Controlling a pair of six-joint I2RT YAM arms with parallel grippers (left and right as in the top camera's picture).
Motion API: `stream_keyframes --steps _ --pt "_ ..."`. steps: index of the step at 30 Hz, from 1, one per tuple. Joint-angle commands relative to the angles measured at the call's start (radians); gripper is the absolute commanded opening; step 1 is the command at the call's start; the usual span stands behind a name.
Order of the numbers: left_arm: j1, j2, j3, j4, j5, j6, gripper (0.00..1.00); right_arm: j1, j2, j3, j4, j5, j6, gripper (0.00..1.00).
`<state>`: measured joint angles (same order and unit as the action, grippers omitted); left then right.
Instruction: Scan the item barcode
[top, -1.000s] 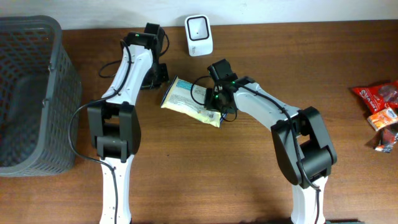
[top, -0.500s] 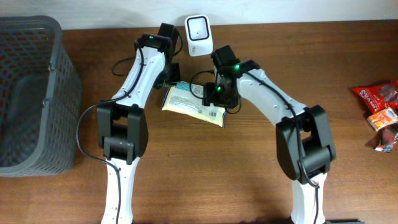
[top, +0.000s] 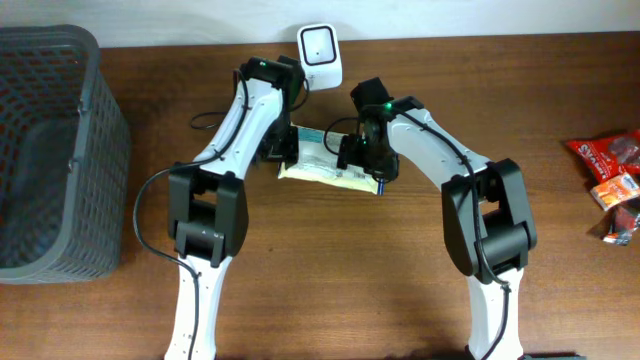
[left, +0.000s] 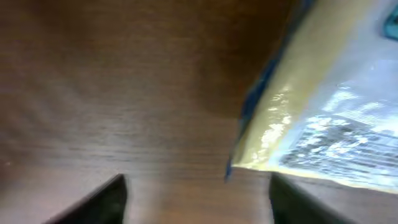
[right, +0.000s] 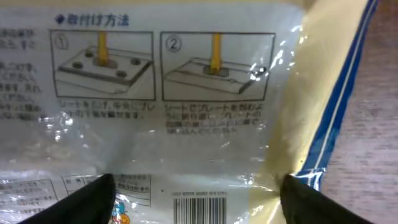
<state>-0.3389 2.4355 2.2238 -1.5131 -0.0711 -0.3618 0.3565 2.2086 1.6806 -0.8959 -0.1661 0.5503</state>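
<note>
The item, a flat yellow-and-white packet (top: 322, 163) with a blue edge, lies on the wooden table just below the white scanner (top: 318, 45). My left gripper (top: 287, 150) is at its left end and open; in the left wrist view only bare wood shows between the fingers (left: 102, 200), with the packet (left: 336, 106) off to the upper right. My right gripper (top: 366, 158) hovers open over the packet's right part. In the right wrist view the packet (right: 186, 124) fills the frame, printed side up, and its barcode (right: 200, 210) sits between the spread fingertips (right: 84, 200).
A dark grey plastic basket (top: 95, 150) stands at the left edge of the table. Several red snack packets (top: 612, 180) lie at the far right edge. Black cables trail beside the left arm (top: 205, 115).
Both grippers have opened and let go of the packet. Both arms and the packet have shifted right, and the packet now lies flatter.
</note>
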Motion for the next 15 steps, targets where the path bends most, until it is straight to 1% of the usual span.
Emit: stream_keyframes --steps 1,4,5,9,12,15 --pt "0.049 0.006 0.122 -0.068 -0.03 -0.004 0.77 -0.003 -0.096 -0.004 -0.034 0.012 -0.048 0.91" --pt "0.058 0.006 0.205 -0.097 -0.03 -0.004 0.79 -0.003 -0.161 -0.004 -0.075 0.009 -0.083 0.94" --pt "0.058 0.006 0.205 -0.088 -0.031 -0.004 0.99 -0.003 -0.161 -0.004 -0.084 0.008 -0.082 0.94" --pt "0.063 0.006 0.205 -0.014 -0.031 -0.004 0.99 -0.005 -0.167 -0.004 -0.118 -0.01 -0.091 0.94" --pt "0.063 0.006 0.205 -0.006 -0.031 -0.004 0.99 -0.005 -0.222 -0.004 -0.147 -0.011 -0.101 0.95" --pt "0.062 0.006 0.204 -0.005 -0.031 -0.004 0.99 -0.005 -0.263 -0.004 -0.152 -0.01 -0.101 0.99"
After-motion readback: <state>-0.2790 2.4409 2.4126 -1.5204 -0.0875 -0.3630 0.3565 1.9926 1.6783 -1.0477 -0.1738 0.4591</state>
